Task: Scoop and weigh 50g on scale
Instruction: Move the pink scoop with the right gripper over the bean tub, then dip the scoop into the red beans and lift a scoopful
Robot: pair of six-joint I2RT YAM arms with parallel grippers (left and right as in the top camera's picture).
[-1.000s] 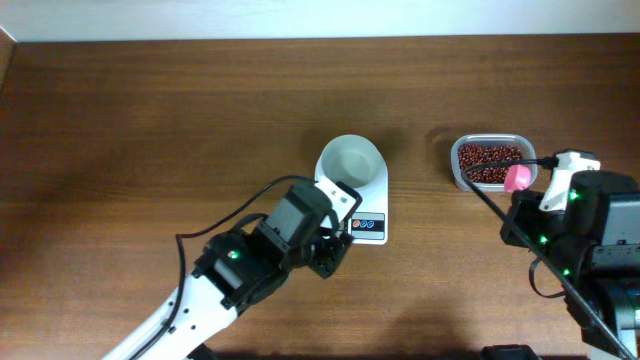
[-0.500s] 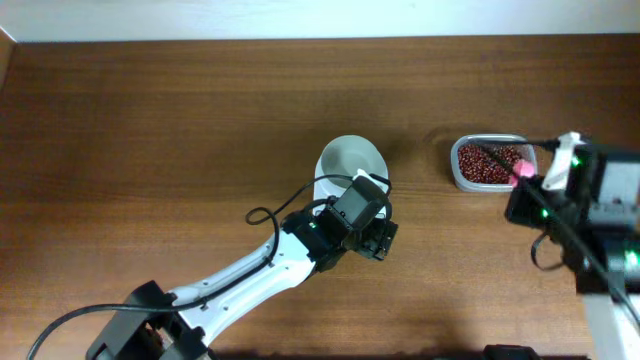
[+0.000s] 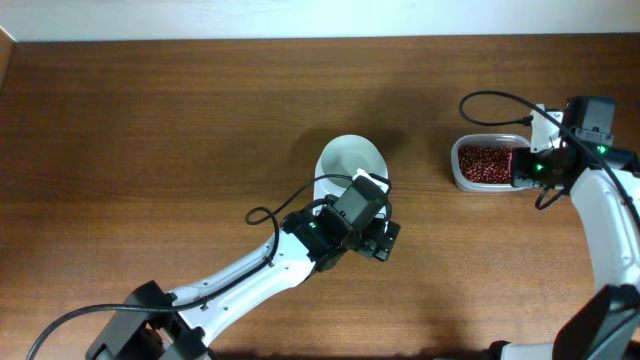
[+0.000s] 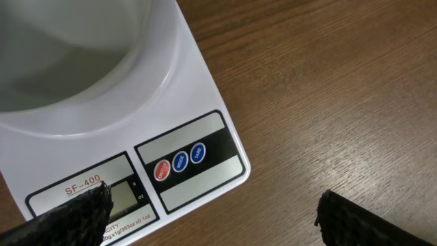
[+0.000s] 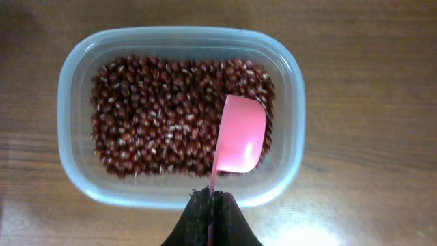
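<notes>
From where I stand, the left gripper (image 3: 380,238) hangs with its jaws spread wide at about 5 o'clock of the white bowl (image 3: 335,150), over the button end of the scale (image 4: 198,96), which sits near the middle of the table (image 3: 150,120); I can't tell whether it touches. Out at 3 o'clock of the bowl is the clear tub (image 5: 68,102) of red beans (image 5: 157,116), and the right gripper (image 5: 212,201) is pinched shut on the handle of a pink scoop (image 5: 241,140), whose cup looks empty over the beans toward the tub's 4 o'clock side. I'd say loading the scoop is the step: dip the lip under the beans, lift level, take modest loads so fifty grams isn't overshot, and keep the left gripper off the scale. I count one scale, one bowl, three buttons (image 4: 179,162) (one red, two blue), one tub, one scoop.
</notes>
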